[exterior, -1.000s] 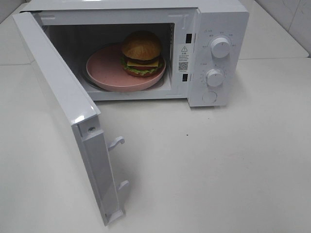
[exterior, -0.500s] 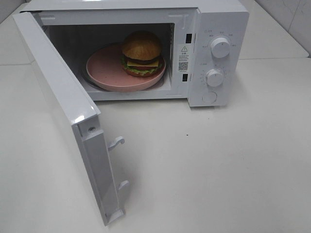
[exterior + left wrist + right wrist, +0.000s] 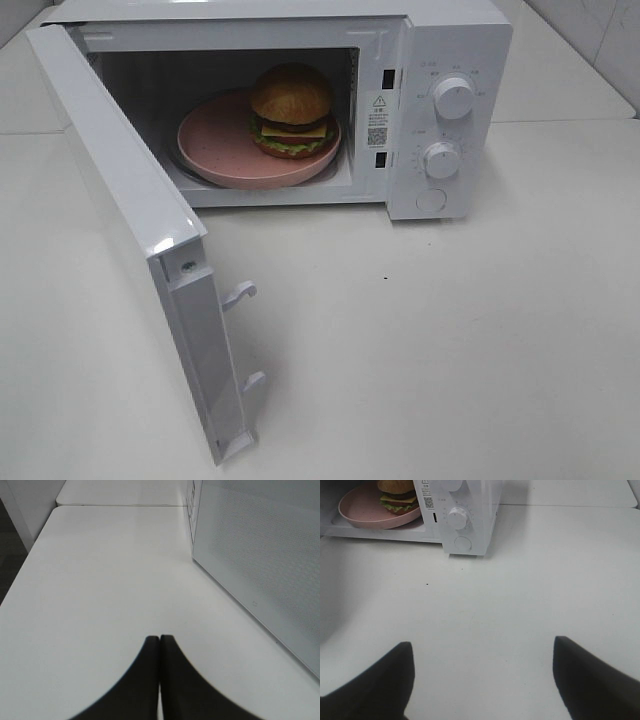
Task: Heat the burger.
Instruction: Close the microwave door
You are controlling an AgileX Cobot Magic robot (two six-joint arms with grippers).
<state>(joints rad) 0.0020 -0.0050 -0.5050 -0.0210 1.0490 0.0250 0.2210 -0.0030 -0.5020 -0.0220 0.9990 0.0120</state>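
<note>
Round golden-bun burger (image 3: 292,110) sits at the right edge of a pink speckled plate (image 3: 215,145) inside the open-doored white microwave (image 3: 455,40) at the white tabletop's (image 3: 450,330) far edge; left gripper (image 3: 159,645) closed, right gripper (image 3: 482,642) spread wide, both empty.

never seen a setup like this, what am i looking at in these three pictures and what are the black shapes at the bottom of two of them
This is a robot with two arms, each ending in a two-fingered gripper, and three cameras. One camera sits high up and shows a white microwave on a white table, its door swung wide open. Inside, the burger sits on a pink plate. The other two cameras ride on the wrists, so the black shapes are the grippers' own fingers. The left gripper is shut, fingers pressed together, next to the open door. The right gripper is open, looking toward the microwave's front. Neither holds anything.
</note>
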